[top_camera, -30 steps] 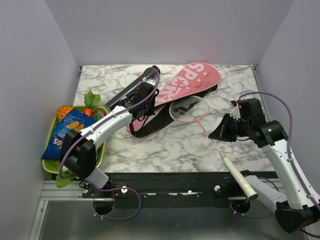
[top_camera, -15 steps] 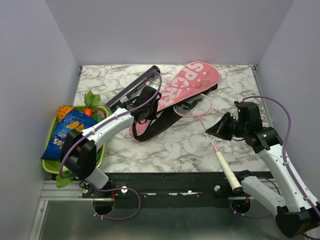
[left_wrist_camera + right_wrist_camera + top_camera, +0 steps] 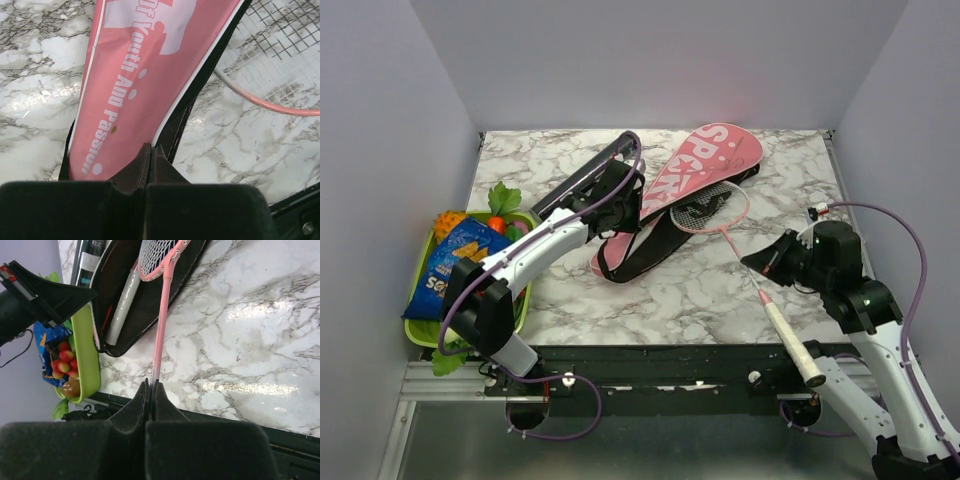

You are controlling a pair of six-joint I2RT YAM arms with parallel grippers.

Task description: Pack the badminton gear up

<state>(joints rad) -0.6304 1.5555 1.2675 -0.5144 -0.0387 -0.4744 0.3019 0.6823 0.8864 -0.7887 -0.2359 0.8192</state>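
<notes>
Your left gripper (image 3: 151,146) is pinched shut on the edge of the pink bag (image 3: 145,65). Your right gripper (image 3: 150,382) is clamped tight on the racket (image 3: 161,315) by its pink shaft. The racket's head lies over the bag's open black lining, and its white handle sticks out past the near edge of the table (image 3: 670,285).

— What does the pink bag (image 3: 705,165) say?
— From above, big white letters on its wide end spell "SPORT". The left wrist view shows a smaller white line running down it: "Of Youth And Passion".
— Anything else?
— The blue snack packet (image 3: 455,268) has white lettering starting "SO"; I can't read the rest.
</notes>
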